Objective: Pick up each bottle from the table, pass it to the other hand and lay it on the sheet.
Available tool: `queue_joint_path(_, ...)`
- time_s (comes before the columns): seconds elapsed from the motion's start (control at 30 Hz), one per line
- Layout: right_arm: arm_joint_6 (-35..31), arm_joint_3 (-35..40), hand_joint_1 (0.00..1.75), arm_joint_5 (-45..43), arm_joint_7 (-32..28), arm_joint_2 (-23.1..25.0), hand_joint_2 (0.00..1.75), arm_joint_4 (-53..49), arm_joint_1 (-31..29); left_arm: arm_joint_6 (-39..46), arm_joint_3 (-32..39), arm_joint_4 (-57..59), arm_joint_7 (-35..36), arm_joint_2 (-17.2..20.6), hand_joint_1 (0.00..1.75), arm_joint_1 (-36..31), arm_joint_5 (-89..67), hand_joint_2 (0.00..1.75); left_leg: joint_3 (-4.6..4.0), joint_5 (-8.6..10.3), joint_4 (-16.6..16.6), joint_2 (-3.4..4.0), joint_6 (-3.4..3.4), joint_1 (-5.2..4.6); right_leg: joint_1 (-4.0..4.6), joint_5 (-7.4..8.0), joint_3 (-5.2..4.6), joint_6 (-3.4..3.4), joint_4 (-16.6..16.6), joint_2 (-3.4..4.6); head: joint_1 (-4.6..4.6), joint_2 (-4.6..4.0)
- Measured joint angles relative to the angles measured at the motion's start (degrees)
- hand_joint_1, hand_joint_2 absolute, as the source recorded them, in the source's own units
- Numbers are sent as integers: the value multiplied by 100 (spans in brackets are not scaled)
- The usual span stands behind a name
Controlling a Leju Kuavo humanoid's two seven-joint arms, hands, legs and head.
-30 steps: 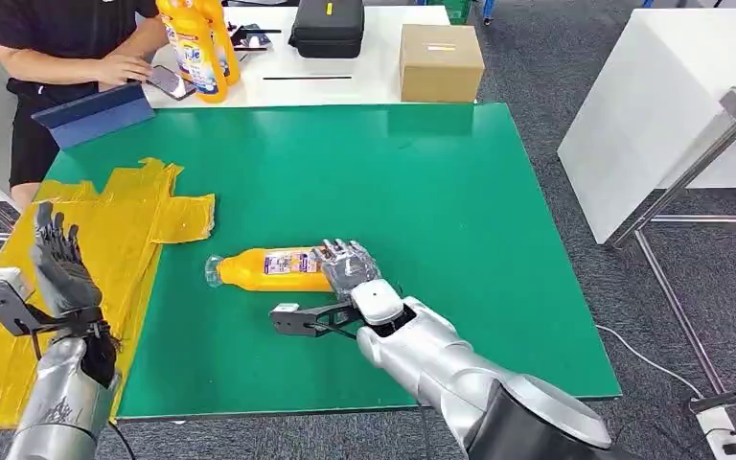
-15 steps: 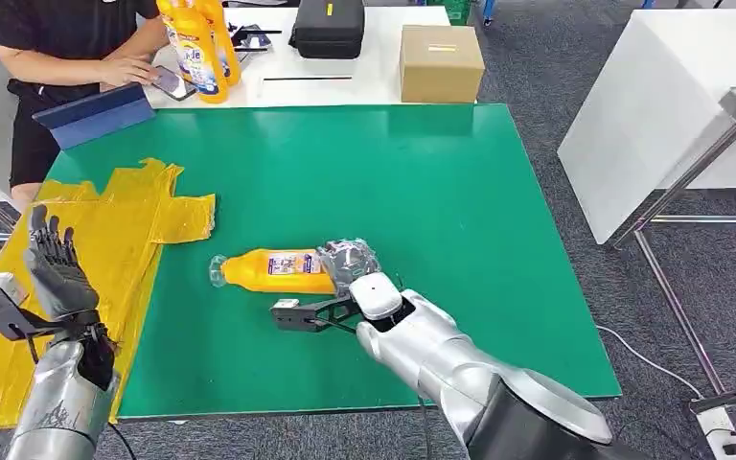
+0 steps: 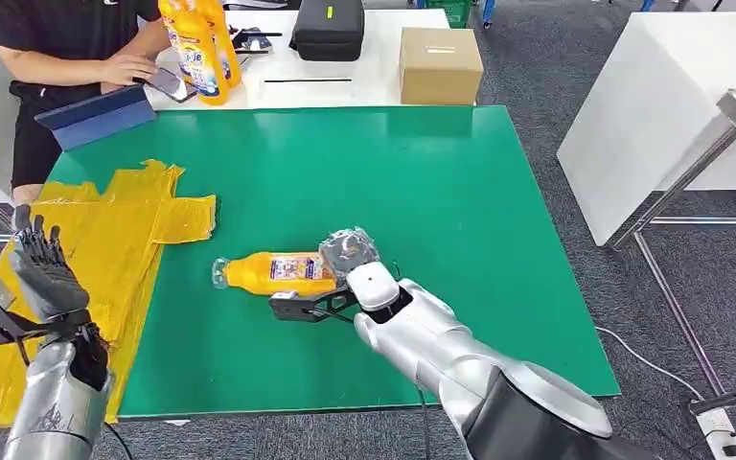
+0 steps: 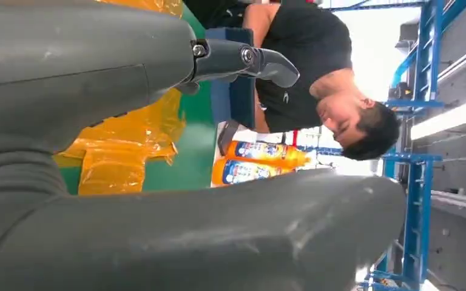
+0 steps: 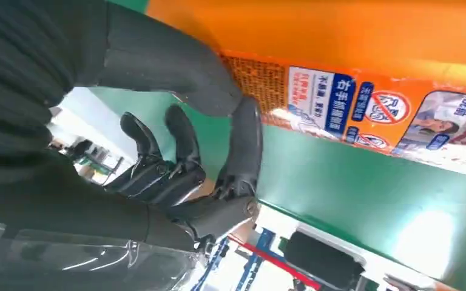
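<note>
An orange bottle (image 3: 273,273) with a clear cap lies on its side on the green table (image 3: 422,192); its label (image 5: 364,106) shows close up in the right wrist view. My right hand (image 3: 350,254) rests on the bottle's base end with fingers curled down over it. A finger (image 5: 246,139) touches the bottle's side while others hang bent and apart from it, so a firm grip is not clear. The left hand (image 3: 43,273) stands upright with fingers spread, holding nothing, above the crumpled yellow sheet (image 3: 134,220) at the table's left.
Two more orange bottles (image 3: 196,43) stand on a white table behind, next to a person (image 3: 67,38) with a phone. A blue folder (image 3: 96,113), a black case (image 3: 328,27) and a cardboard box (image 3: 441,62) lie at the back. A white table (image 3: 652,125) stands at the right.
My right hand's fingers have curled down over the bottle's base, and the bottle has shifted slightly to the right. The left hand has drifted slightly left.
</note>
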Motion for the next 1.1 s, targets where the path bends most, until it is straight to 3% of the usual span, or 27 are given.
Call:
queue_joint_path(0.53, -77, -247, 0, 260, -72, 50, 175, -7, -42, -116, 321, -194, 15, -7, 0, 116, -79, 0, 22, 0, -3, -1, -1, 1, 0, -2, -21, -4, -2, 0, 0, 0)
queue_joint_path(0.7, -66, -302, 0, 264, -92, 31, 175, -4, 144, -151, 356, -190, 15, -4, 0, 115, -103, 0, -23, 23, -1, 8, -11, 2, 2, 31, -13, -11, 3, 1, -2, 0)
queue_joint_path(1.1, -166, -496, 0, 280, -160, 24, 175, 15, 207, -184, 371, 37, -20, 9, 0, -73, -101, 0, -39, 20, -1, 8, -13, 3, 1, 28, -48, -14, 1, 2, 2, 0)
